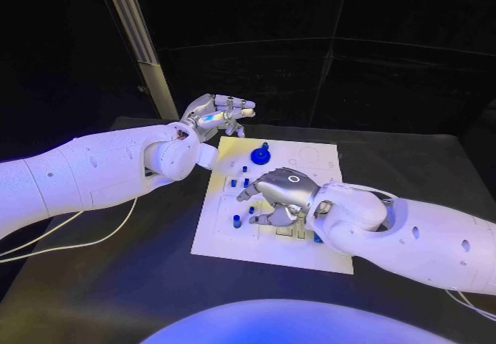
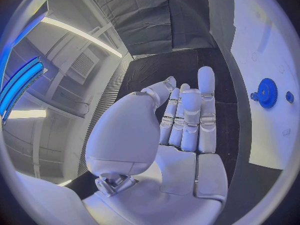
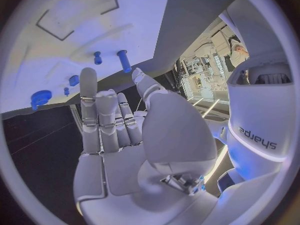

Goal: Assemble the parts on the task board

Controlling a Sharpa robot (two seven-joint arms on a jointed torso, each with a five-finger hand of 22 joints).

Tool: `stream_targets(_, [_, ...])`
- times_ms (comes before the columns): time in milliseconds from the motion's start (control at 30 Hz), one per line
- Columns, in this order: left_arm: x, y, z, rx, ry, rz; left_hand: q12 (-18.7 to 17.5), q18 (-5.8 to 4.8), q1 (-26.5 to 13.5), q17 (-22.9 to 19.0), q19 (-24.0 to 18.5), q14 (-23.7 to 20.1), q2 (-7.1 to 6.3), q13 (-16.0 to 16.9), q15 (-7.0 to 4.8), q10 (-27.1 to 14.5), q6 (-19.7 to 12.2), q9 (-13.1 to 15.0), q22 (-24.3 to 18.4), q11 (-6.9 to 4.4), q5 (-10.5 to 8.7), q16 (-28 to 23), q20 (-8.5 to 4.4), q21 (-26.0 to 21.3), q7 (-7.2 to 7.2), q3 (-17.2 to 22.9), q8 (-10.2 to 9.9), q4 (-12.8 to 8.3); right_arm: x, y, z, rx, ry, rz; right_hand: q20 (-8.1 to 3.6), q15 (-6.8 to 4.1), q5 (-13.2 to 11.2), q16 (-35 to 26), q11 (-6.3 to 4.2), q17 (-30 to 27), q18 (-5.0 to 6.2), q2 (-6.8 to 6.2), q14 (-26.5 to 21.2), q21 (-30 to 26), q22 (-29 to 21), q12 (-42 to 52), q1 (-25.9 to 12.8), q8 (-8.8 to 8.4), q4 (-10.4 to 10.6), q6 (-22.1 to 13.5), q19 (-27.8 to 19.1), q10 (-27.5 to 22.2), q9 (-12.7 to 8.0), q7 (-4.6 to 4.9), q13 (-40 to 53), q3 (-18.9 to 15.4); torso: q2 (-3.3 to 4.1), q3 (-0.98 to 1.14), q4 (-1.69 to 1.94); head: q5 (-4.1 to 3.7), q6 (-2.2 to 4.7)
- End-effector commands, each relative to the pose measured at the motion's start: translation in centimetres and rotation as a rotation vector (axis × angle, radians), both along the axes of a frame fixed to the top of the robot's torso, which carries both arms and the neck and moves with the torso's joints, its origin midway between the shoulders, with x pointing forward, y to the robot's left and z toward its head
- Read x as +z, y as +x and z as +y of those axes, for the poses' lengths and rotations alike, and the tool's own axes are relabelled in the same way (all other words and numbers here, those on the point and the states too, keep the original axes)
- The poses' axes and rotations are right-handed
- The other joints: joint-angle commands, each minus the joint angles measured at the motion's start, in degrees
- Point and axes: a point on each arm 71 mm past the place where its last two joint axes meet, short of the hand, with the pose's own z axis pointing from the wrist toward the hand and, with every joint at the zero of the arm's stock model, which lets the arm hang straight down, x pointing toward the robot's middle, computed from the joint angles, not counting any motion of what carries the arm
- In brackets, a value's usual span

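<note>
White task board point(image 1: 310, 251) sits mid-surface on the black surface point(image 1: 124, 287), and I've got both hands in sight. My right hand point(image 1: 277, 195) is hovering well above the middle of the board, palm down, fingers curled toward the plate; from the right wrist view the fingers point(image 3: 100, 115) look extended together with nothing between them and the thumb, so I read it as released, holding nothing. Small blue parts point(image 1: 236, 222) are scattered on the board just beside that hand, some standing as short pegs point(image 3: 123, 60). A blue gear point(image 1: 261, 154) sits near the board's far edge, apart from both hands; the left wrist view shows it too point(image 2: 267, 92), flat on the white plate. My left hand point(image 1: 217, 115) is raised off the board's far left corner, above the surface, fingers point(image 2: 187, 115) straight and side by side, palm empty, gripping nothing.
</note>
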Motion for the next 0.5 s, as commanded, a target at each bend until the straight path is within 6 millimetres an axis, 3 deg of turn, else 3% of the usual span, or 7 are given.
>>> stream_targets(33, [0.1, 0.0, 0.0, -0.008, -0.007, 0.000, 0.14, 0.36, -0.02, -0.04, -0.29, -0.29, 0.22, -0.03, -0.01, -0.37, -0.40, 0.07, -0.08, 0.12, 0.37, -0.20, 0.18, -0.27, 0.01, -0.07, 0.17, -0.42, 1.2, 0.7, -2.3, -0.089, 0.141, 0.110, -0.12, -0.67, 0.42, 1.57, -0.43, 2.04, 0.68, 1.22, 0.97, 0.39, 0.84, 2.35, -0.18, 0.56, 0.47, 1.23, 1.00, 3.94, 0.30, -0.31, 0.56, -0.88, -0.19, -0.16, -0.17, -0.94, 0.23])
stream_targets(67, [0.1, 0.0, 0.0, -0.008, -0.007, 0.001, 0.14, 0.36, -0.02, -0.04, -0.29, -0.29, 0.22, -0.03, -0.01, -0.37, -0.40, 0.07, -0.08, 0.12, 0.37, -0.20, 0.18, -0.27, 0.01, -0.07, 0.17, -0.42, 1.2, 1.0, -3.3, -0.125, 0.144, 0.148, -0.24, -0.80, 0.48, 2.30, -0.62, 3.01, 0.57, 1.51, 1.40, 0.97, 1.71, 3.24, -0.41, 0.98, 0.76, 2.17, 1.54, 5.58, 0.46, -0.32, 0.79, -1.09, -0.24, -0.20, -0.23, -1.45, 0.36])
stream_targets(167, [0.1, -0.1, 0.1, -0.009, -0.007, 0.001, 0.25, 0.37, 0.04, -0.06, -0.28, -0.30, 0.22, -0.03, -0.02, -0.43, -0.44, 0.08, -0.10, 0.14, 0.35, -0.17, 0.18, -0.29, 0.03, -0.08, 0.26, -0.48, 1.0, 1.6, -6.8, -0.252, 0.136, 0.250, -1.56, -2.39, 1.66, 10.58, -2.94, 15.02, -1.38, 1.66, 4.67, 9.28, 14.76, 9.09, -1.73, 2.30, 2.04, 4.78, 7.36, 15.72, 0.85, -1.90, 3.42, -2.41, -0.34, -0.37, -0.46, -2.42, 0.65])
stream_targets(233, [0.1, -0.1, 0.1, -0.008, -0.007, 0.002, 0.25, 0.37, 0.04, -0.06, -0.28, -0.30, 0.22, -0.03, -0.02, -0.43, -0.44, 0.08, -0.10, 0.14, 0.35, -0.17, 0.18, -0.29, 0.03, -0.08, 0.26, -0.48, 0.8, 1.8, -8.8, -0.328, 0.125, 0.297, -2.49, -3.21, 4.04, 11.47, -3.83, 15.89, -2.08, 1.08, 4.92, 12.12, 18.94, 11.53, -4.20, 2.96, 3.93, 5.52, 9.29, 18.54, 0.97, -2.79, 5.23, -4.35, -0.40, -0.42, -0.73, -2.91, 1.22])
stream_targets(300, [0.1, -0.1, 0.2, -0.007, -0.007, 0.002, 0.25, 0.37, 0.04, -0.06, -0.28, -0.30, 0.22, -0.03, -0.02, -0.43, -0.44, 0.08, -0.10, 0.14, 0.35, -0.17, 0.18, -0.29, 0.03, -0.08, 0.26, -0.48, 0.7, 1.9, -10.5, -0.394, 0.112, 0.330, -3.49, -4.32, 6.77, 13.16, -4.74, 18.07, -2.85, 0.86, 5.19, 15.02, 23.21, 15.28, -5.75, 4.11, 5.92, 6.25, 10.95, 19.83, 1.18, -3.73, 8.79, -6.93, -0.46, -0.44, -0.99, -3.29, 1.28])
stream_targets(433, [0.1, -0.2, 0.5, -0.004, -0.006, 0.002, 0.25, 0.37, 0.04, -0.06, -0.28, -0.30, 0.22, -0.03, -0.02, -0.43, -0.44, 0.08, -0.10, 0.14, 0.35, -0.17, 0.18, -0.29, 0.03, -0.08, 0.26, -0.48, 0.4, 1.8, -13.0, -0.498, 0.073, 0.362, -3.89, -5.01, 7.86, 17.05, -5.29, 23.80, -4.05, 1.38, 6.01, 19.35, 30.25, 22.24, -8.26, 5.71, 9.36, 6.79, 13.03, 20.76, 1.60, -4.46, 15.32, -10.55, -0.61, -0.42, -1.49, -3.63, 1.40])
stream_targets(500, [0.1, -0.2, 0.6, -0.002, -0.005, 0.003, 0.25, 0.37, 0.03, -0.07, -0.28, -0.31, 0.21, -0.03, -0.02, -0.43, -0.44, 0.08, -0.10, 0.14, 0.35, -0.17, 0.18, -0.29, 0.03, -0.09, 0.26, -0.48, 0.2, 1.7, -13.9, -0.538, 0.035, 0.374, -4.21, -4.74, 8.03, 18.12, -5.62, 25.32, -4.03, 1.80, 6.08, 19.98, 31.08, 28.15, -9.00, 6.46, 11.12, 6.58, 13.04, 20.32, 1.83, -4.54, 21.92, -12.29, -0.71, -0.41, -1.71, -3.45, 1.27])
